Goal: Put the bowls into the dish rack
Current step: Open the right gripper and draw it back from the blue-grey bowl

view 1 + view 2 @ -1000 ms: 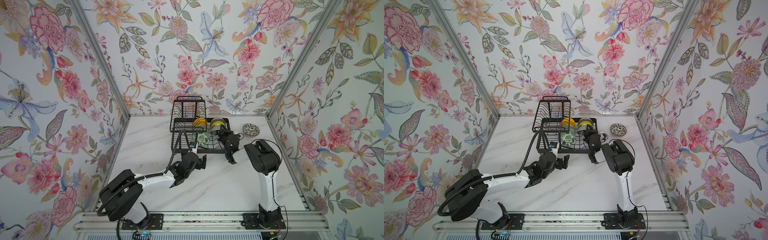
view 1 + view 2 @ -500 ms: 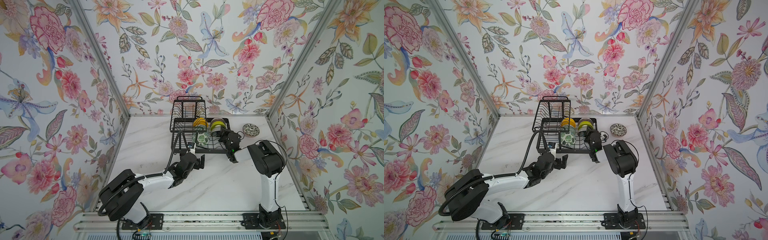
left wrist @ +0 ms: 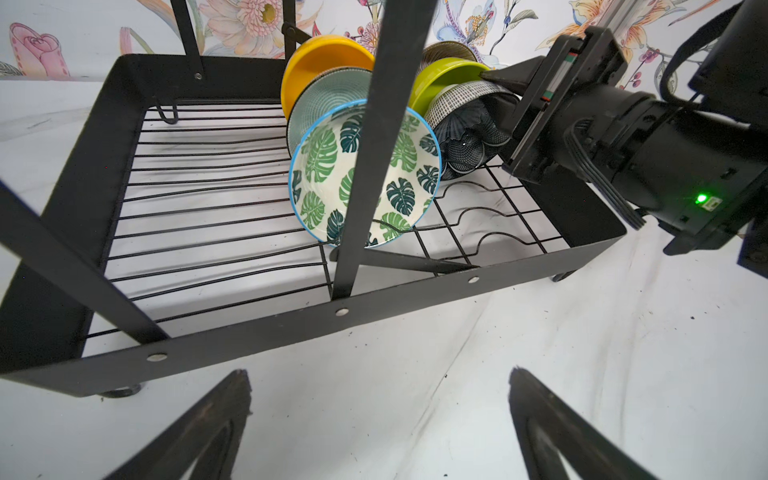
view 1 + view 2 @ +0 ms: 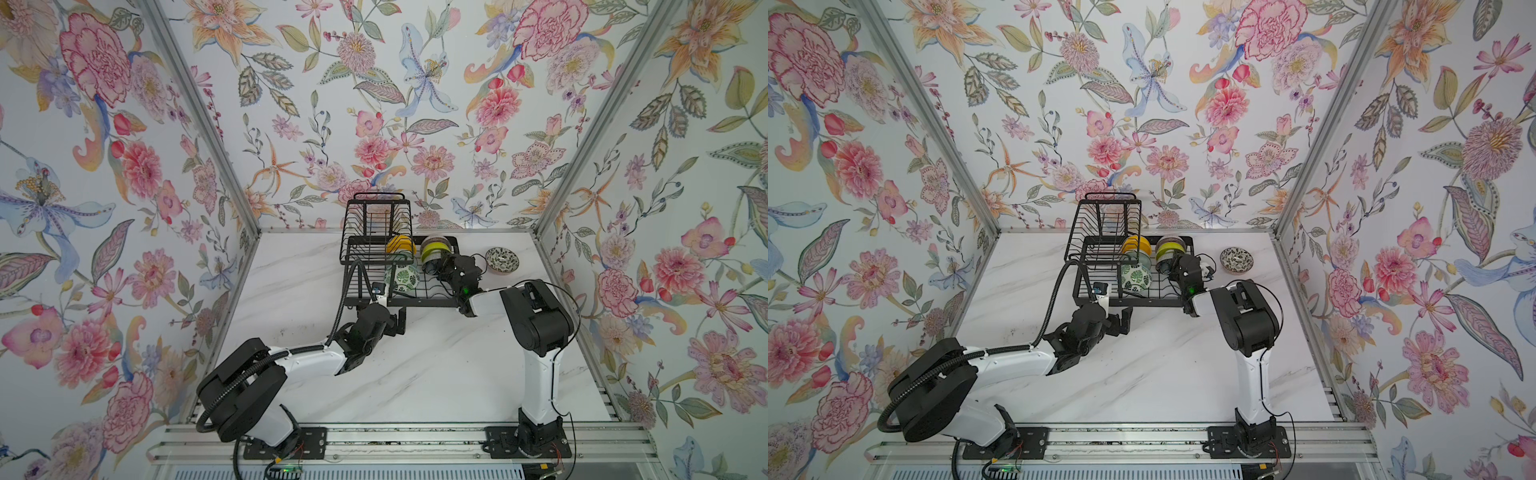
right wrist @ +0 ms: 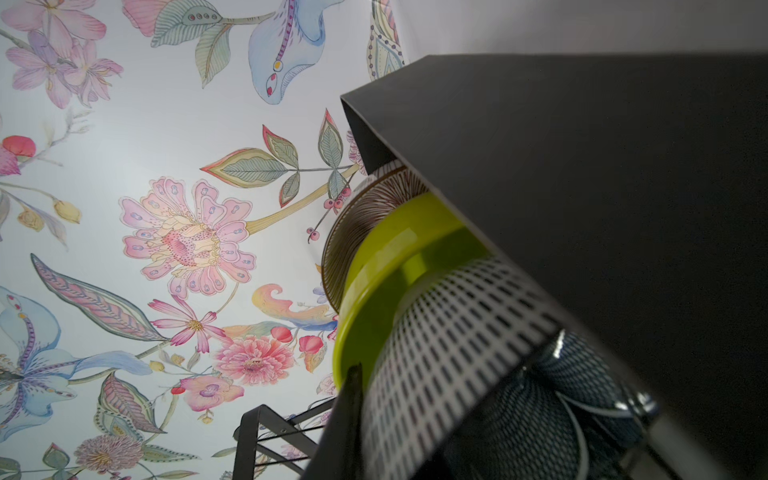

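Only the right arm really shifted in the last second. Its elbow swung out a touch to the right and the wrist pushed a bit further back over the dish rack (image 4: 415, 302). The left arm sits pretty much where it was.

The right gripper (image 4: 435, 266) is down in the lower tray at the dark blue floral bowl (image 3: 469, 141), one finger on the dashed outer wall and the other on the inside. Honestly can't tell if it's actually pinching the rim or just slack around it. That bowl stands on edge at the front of the right-hand row, against the lime green bowl (image 3: 444, 75), with the pink-brown ribbed bowl (image 3: 446, 50) behind that.

The left-hand row is also on edge: leaf-print bowl (image 3: 324, 166) in front, then the pale aqua bowl (image 3: 328, 95), and the yellow bowl (image 3: 324, 54) at the back.

The black-and-white patterned bowl (image 4: 502, 260) is upright on the marble table (image 4: 436, 365), just right of the rack, not loaded yet.

The left gripper (image 3: 378, 372) hangs wide open and empty over the table, just in front of the rack's front wall.
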Controlling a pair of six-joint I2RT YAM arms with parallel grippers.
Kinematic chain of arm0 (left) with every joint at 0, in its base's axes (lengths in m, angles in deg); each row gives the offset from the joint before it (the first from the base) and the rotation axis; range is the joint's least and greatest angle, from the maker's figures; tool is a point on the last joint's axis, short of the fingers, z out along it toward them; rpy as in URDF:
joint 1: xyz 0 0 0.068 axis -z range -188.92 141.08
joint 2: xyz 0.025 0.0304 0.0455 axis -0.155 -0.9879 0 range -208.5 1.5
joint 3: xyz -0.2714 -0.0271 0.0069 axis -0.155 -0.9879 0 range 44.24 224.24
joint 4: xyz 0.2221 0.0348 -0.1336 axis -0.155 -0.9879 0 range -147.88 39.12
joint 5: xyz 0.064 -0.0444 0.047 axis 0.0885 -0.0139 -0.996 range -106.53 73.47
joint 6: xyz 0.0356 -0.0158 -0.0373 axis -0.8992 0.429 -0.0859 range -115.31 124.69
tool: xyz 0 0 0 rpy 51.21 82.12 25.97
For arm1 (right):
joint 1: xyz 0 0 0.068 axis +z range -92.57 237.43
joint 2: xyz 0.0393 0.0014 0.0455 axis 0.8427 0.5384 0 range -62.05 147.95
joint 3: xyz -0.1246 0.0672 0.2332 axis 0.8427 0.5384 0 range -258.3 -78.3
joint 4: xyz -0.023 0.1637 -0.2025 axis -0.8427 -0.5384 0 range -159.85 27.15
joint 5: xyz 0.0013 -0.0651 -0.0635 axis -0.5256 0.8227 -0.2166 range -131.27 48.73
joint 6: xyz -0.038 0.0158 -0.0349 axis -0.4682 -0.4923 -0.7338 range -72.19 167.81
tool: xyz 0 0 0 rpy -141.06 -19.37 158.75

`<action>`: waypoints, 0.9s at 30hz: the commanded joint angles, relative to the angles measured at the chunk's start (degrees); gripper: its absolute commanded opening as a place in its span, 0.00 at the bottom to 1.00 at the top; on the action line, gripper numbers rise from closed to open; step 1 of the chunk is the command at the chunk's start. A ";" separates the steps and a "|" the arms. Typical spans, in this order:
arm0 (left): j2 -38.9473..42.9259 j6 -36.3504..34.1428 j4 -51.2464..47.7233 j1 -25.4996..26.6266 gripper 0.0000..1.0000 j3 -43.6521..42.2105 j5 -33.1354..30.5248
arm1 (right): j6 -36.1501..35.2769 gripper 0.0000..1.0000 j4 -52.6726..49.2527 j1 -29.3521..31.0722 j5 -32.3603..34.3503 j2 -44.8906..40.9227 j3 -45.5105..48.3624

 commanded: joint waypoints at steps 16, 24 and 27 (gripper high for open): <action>3.47 -3.78 -0.06 -2.44 0.99 0.01 -0.30 | -0.15 0.37 -11.69 0.81 -6.19 -0.34 -4.81; 4.06 -4.38 -1.28 -2.56 0.99 0.46 -0.38 | -1.03 0.46 -13.41 0.82 -6.69 -1.27 -6.21; 4.33 -4.20 -1.58 -2.60 0.99 0.49 -0.27 | -1.22 0.49 -14.12 0.81 -6.78 -1.71 -6.50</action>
